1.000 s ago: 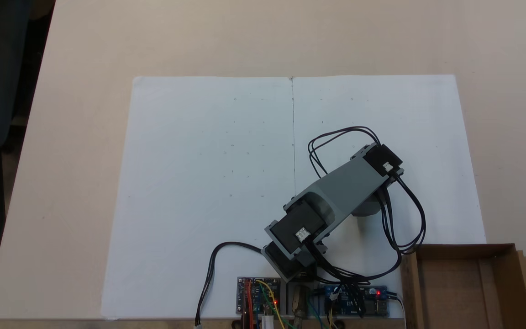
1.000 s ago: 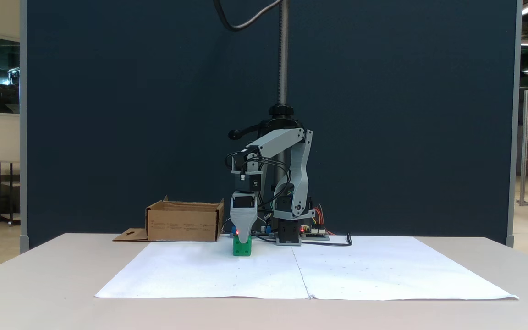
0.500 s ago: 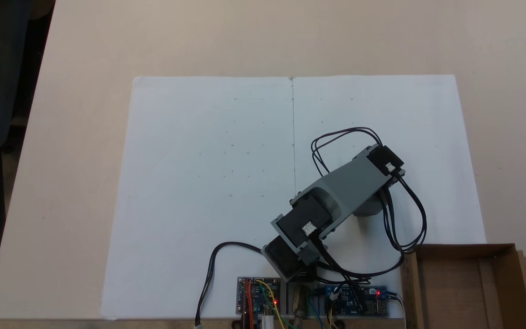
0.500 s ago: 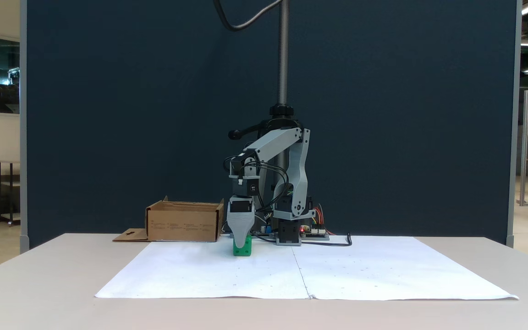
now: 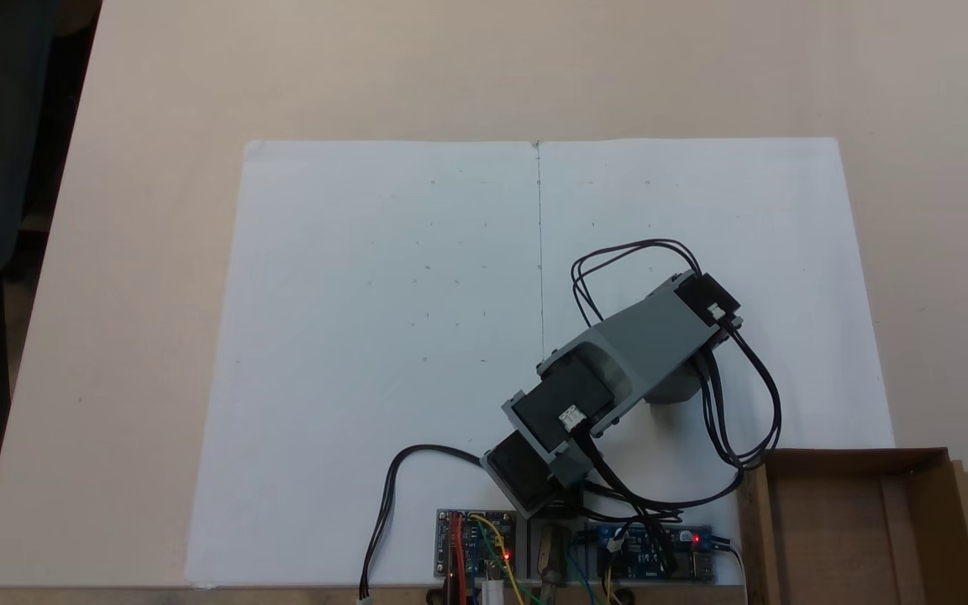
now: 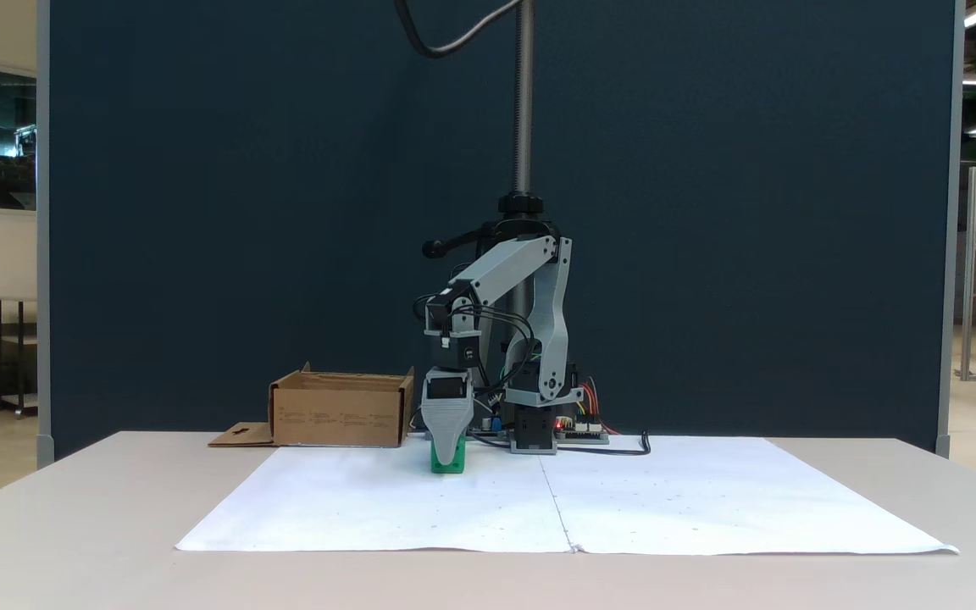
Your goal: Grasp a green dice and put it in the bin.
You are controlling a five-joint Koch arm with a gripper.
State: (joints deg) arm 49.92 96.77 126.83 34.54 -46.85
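Your gripper (image 6: 447, 457) is pointed straight down at the white paper sheet (image 6: 666, 500), and its grey front jaw covers the upper middle of the green dice (image 6: 457, 464). The dice sits on the sheet, apparently flat, just in front of the arm's base as the front fixed view shows it. Green shows to either side of the jaw tip and beneath it.

The two jaws stand one behind the other for this camera, so only the front one is visible. You cannot tell from here whether they are parted or closed on the dice. In the top-down fixed view the forearm (image 5: 635, 353) hides both the jaws and the dice.

The governing relation: the dice lies directly under and behind the visible jaw, so the gripper appears level with it, not above it. My judgement is that the grasp is at or near the point of closing.

The cardboard bin (image 6: 341, 410) stands to the left of the gripper in the front view, near but apart, its rim higher than the dice. The carry will need a lift above that wall before any sideways travel.

Risk noted: a corner-biased grip could let the cube twist out during the lift.
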